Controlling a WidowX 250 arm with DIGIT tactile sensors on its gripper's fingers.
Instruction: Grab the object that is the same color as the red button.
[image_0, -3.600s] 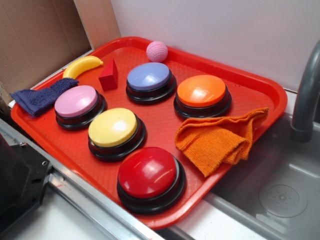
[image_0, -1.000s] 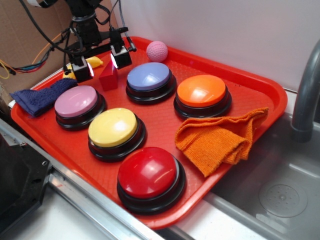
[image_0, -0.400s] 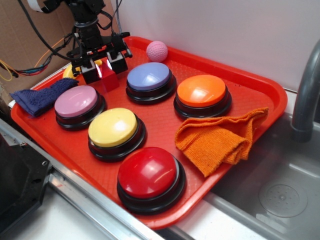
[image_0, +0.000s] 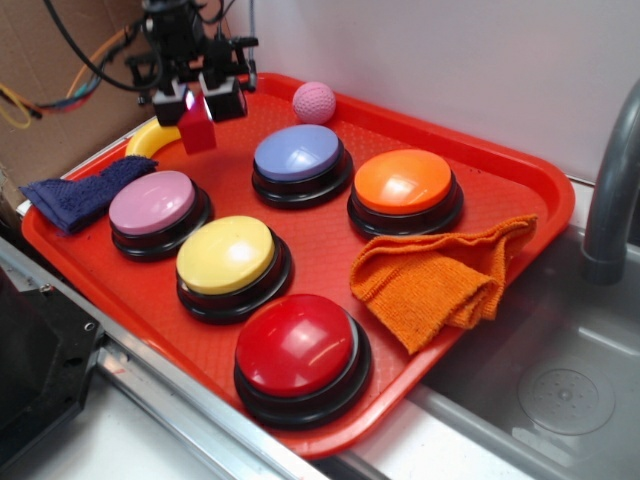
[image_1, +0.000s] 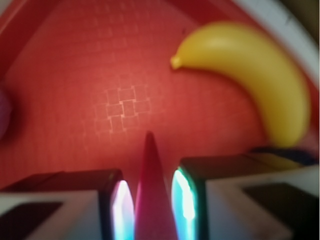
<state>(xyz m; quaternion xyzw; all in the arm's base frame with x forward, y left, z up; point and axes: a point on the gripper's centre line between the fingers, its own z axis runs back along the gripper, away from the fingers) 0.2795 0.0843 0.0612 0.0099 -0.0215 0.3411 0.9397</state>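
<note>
The small dark-red wedge block (image_0: 197, 128) hangs between my fingers, lifted clear of the red tray (image_0: 330, 250) at its far left corner. My gripper (image_0: 199, 100) is shut on it. In the wrist view the block (image_1: 150, 200) shows as a red point between the two lit pads, with my gripper (image_1: 148, 207) closed on its sides and the tray floor below. The large glossy red button (image_0: 300, 345) on its black base sits at the tray's near edge, far from the gripper.
A yellow banana (image_0: 150, 140) lies just below-left of the gripper, also in the wrist view (image_1: 260, 80). A pink ball (image_0: 313, 102), blue, orange, pink and yellow buttons, an orange cloth (image_0: 440, 275) and a blue cloth (image_0: 75, 195) lie on the tray. A sink lies at right.
The gripper came down over the red block, closed on it, and has now lifted it up and slightly left off the tray. The other objects have not moved.
</note>
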